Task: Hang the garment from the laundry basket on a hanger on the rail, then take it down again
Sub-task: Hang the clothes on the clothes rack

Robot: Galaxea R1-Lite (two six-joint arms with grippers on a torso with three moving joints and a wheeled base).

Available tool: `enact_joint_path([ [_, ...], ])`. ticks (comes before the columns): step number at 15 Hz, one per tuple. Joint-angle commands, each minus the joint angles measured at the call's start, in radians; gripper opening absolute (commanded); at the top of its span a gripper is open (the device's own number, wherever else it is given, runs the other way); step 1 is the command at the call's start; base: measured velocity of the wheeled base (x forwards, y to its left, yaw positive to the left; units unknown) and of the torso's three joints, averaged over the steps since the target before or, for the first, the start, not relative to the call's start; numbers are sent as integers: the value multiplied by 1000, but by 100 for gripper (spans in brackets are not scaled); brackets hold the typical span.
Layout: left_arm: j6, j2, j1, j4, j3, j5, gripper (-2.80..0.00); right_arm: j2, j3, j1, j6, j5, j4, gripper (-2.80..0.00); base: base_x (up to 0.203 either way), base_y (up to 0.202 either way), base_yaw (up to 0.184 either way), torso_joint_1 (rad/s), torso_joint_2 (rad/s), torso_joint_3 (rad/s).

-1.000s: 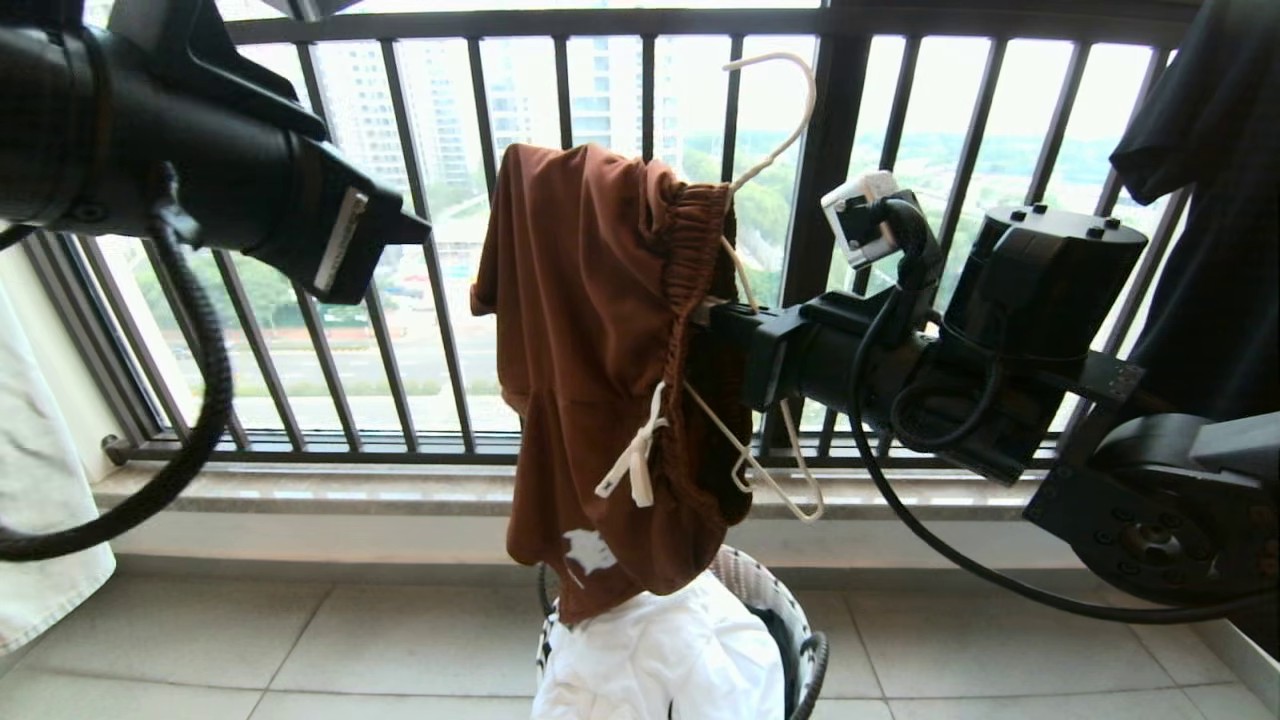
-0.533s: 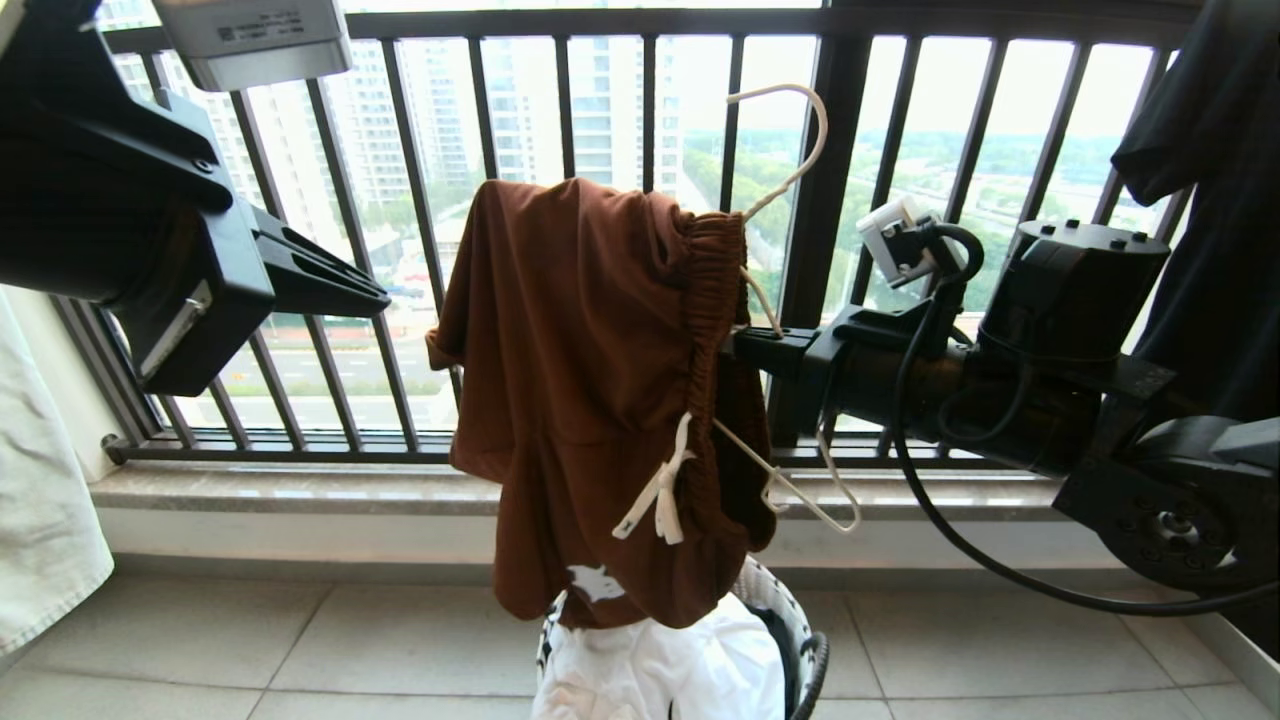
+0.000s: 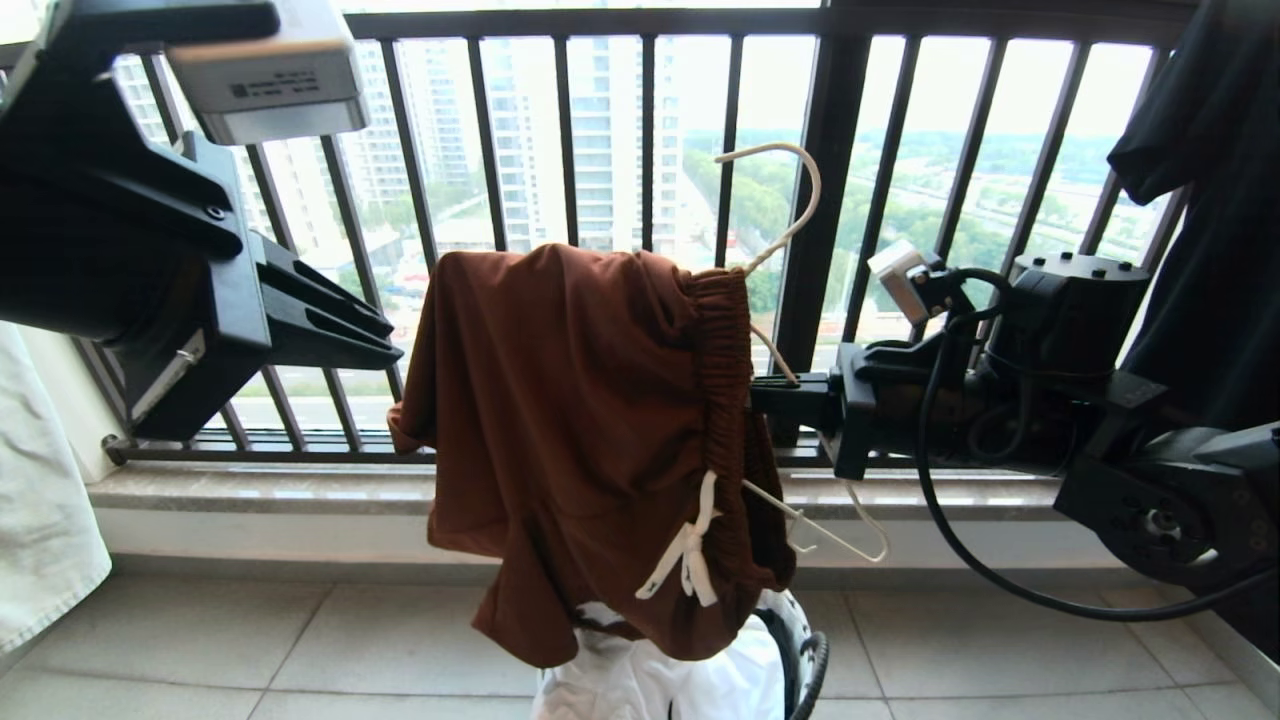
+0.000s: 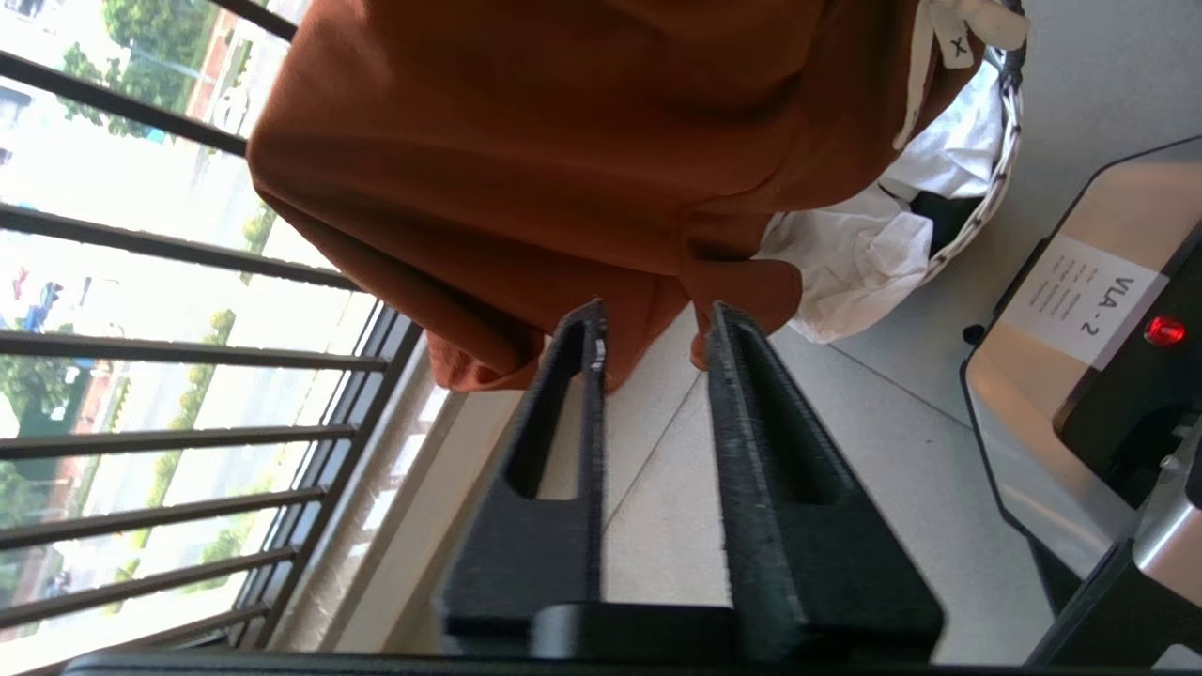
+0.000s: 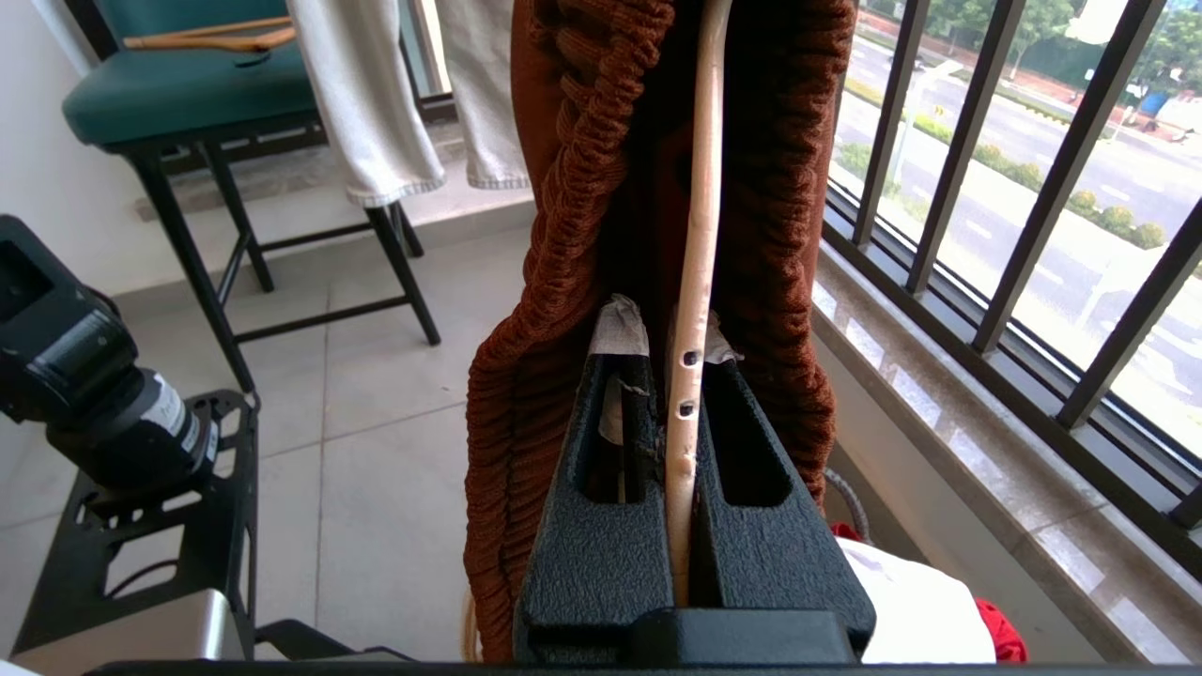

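The garment (image 3: 580, 440), rust-brown shorts with a white drawstring, hangs draped over the thin cream-white hanger (image 3: 790, 210), its lower end just above the laundry basket (image 3: 805, 650). My right gripper (image 3: 770, 390) reaches in from the right and is shut on the hanger's wire by the gathered waistband. In the right wrist view, the hanger (image 5: 700, 188) runs between the fingers of that gripper (image 5: 671, 347), inside the folds of the garment (image 5: 563, 188). My left gripper (image 3: 395, 340) is open at the garment's left edge. Nothing lies between its fingers (image 4: 654, 324), just short of the garment's hem (image 4: 563, 141). The rail is out of view.
The black balcony railing (image 3: 830, 200) stands close behind. A black T-shirt (image 3: 1210, 200) hangs at the right and a pale cloth (image 3: 40, 500) at the left. White laundry (image 3: 650, 680) fills the basket. A green-seated chair (image 5: 188, 94) stands off to the side, and the robot's base (image 4: 1080, 329) is near the basket.
The right gripper has lowered the hanger and garment toward the basket. The left gripper has turned and come in toward the garment's left edge, and its jaws have parted.
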Motion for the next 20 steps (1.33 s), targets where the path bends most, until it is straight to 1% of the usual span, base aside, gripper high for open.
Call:
enact_joint_path([
  [1,50,29,0,2,-3,-11,0,14,12,0,-17,9,-3,-280,0,0,0,0,0,0],
  [3,80,76,0,5,-56,-49,0,10,20,0,-30,24,-2,-280,0,0,0,0,0,0],
  [4,89,113,0,8,-97,-56,0,8,23,0,-37,26,-2,-280,0,0,0,0,0,0],
  [5,118,148,0,2,-123,-60,0,5,26,0,-38,27,-2,-280,0,0,0,0,0,0],
  [6,151,178,0,-25,-132,-62,0,4,28,0,-38,27,-1,-280,0,0,0,0,0,0],
  [7,160,202,-2,-67,-133,-64,0,4,27,0,-38,27,-2,-280,0,0,0,0,0,0],
  [8,164,215,-6,-95,-133,-81,0,2,31,0,-38,27,-2,-280,0,0,0,0,0,0],
  [10,163,266,-4,-168,-133,-162,0,1,37,0,-48,27,-2,-280,0,0,0,0,0,0],
  [11,163,289,-3,-205,-133,-184,0,-2,38,0,-60,27,-2,-280,0,0,0,0,0,0],
  [13,162,333,-1,-244,-133,-229,0,-20,44,0,-73,26,-1,-280,0,0,0,0,0,0],
  [16,128,373,9,-337,-133,-302,0,-32,46,0,-74,26,-1,-280,0,0,0,0,0,0],
  [19,119,400,21,-354,-134,-359,0,-25,46,2,-86,26,-1,-280,0,0,0,0,0,0],
  [20,88,404,22,-366,-134,-389,0,-25,46,2,-91,26,2,-280,0,0,0,0,0,0],
])
